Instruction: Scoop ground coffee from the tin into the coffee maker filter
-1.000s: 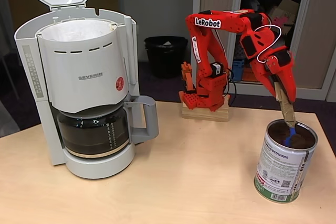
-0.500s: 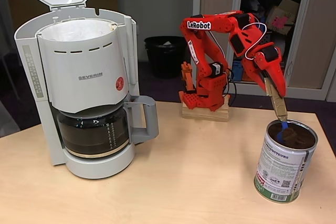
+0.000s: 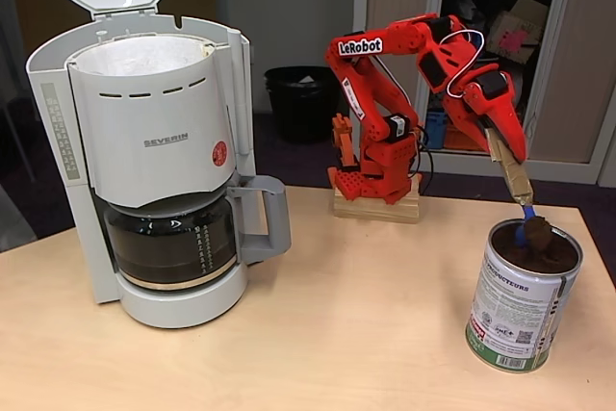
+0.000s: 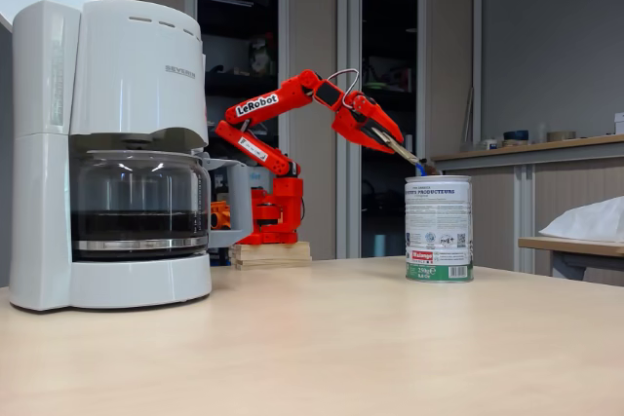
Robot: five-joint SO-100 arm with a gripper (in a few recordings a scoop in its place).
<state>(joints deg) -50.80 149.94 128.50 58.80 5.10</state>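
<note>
Since a second ago the gripper [image 3: 520,188] has lifted, clamped on a blue scoop [image 3: 532,229] heaped with ground coffee [image 3: 539,232] at the tin's [image 3: 518,305] rim. From the tin, the coffee maker filter [image 3: 144,55] sits well apart at ten o'clock on the table [image 3: 337,334].

Near the table's [image 3: 366,334] right edge, the gripper [image 3: 517,185] holds a blue scoop [image 3: 535,229] heaped with ground coffee [image 3: 539,253] over the tin [image 3: 520,310].

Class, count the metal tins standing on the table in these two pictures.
1. The tin stands at the table's right end in both fixed views, open, under the tool.
</note>
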